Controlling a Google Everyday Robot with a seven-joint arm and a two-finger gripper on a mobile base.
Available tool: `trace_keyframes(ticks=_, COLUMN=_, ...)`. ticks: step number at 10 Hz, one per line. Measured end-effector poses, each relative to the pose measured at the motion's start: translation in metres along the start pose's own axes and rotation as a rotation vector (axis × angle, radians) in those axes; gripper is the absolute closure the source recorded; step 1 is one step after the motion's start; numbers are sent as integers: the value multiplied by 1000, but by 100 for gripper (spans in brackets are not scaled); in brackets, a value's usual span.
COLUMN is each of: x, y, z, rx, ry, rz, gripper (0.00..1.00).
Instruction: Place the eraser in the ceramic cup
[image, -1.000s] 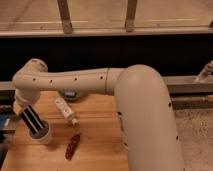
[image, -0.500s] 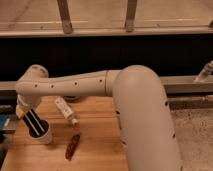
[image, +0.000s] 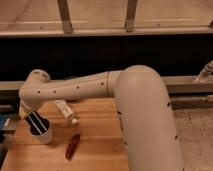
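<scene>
The eraser (image: 37, 123), a black block with pale stripes, stands tilted with its lower end inside the white ceramic cup (image: 44, 136) at the left of the wooden table (image: 95, 150). Its upper end leans up and to the left, out of the cup. My gripper (image: 26, 114) is at the end of the pale arm (image: 75, 89), right at the upper end of the eraser and just above and left of the cup. The wrist largely hides it.
A white tube with a cap (image: 66, 111) lies just right of the cup. A reddish-brown sausage-shaped item (image: 73, 146) lies in front of it. A blue object (image: 5, 122) sits at the table's left edge. A dark wall with a rail runs behind.
The wrist has sunk slightly, and the eraser has gone a little lower into the cup. The tube and the sausage-shaped item have not moved.
</scene>
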Motion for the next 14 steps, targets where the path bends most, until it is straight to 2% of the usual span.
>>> trace_keyframes(ticks=2, x=0, y=2, z=-5, rx=-24, ry=-30, rz=-29, gripper=65)
trace_keyframes(ticks=4, x=-5, y=10, z=-12, rx=-23, ry=-55, rz=-114, gripper=48)
trace_keyframes(ticks=6, x=-11, y=17, z=-21, rx=-20, ry=-75, rz=-142, gripper=27)
trace_keyframes(ticks=7, x=-12, y=18, z=-22, rx=-21, ry=-78, rz=-146, gripper=22)
trace_keyframes(ticks=14, x=-13, y=20, z=-21, rx=-25, ry=-79, rz=-152, gripper=20)
